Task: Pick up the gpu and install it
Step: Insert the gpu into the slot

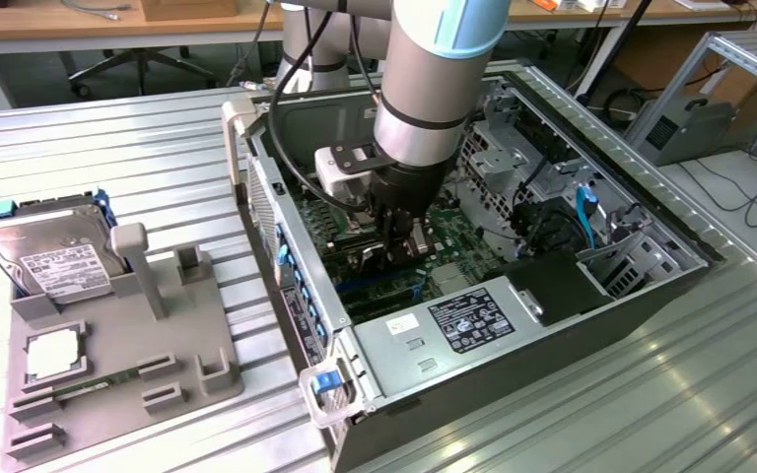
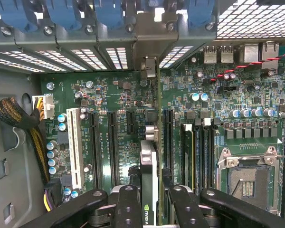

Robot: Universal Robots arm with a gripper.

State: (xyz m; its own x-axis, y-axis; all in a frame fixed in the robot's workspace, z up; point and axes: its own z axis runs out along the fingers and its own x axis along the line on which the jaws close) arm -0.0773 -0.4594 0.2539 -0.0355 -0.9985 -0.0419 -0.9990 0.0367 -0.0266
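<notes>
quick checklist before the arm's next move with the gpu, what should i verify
1. Grip: gripper shut on gpu, card edge-on: ok.
2. Alignment: gpu runs parallel to the slots: ok.
3. Gpu seated in a slot: cannot tell.
4. Bracket end points toward the rear wall: ok.
5. Memory sticks apart from gpu: ok.
6. Cable bundle well aside of gpu: ok.

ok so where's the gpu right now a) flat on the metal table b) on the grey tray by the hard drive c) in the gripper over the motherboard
c: the gpu stands edge-on, clamped in the gripper, above the motherboard slots inside the case.
</notes>
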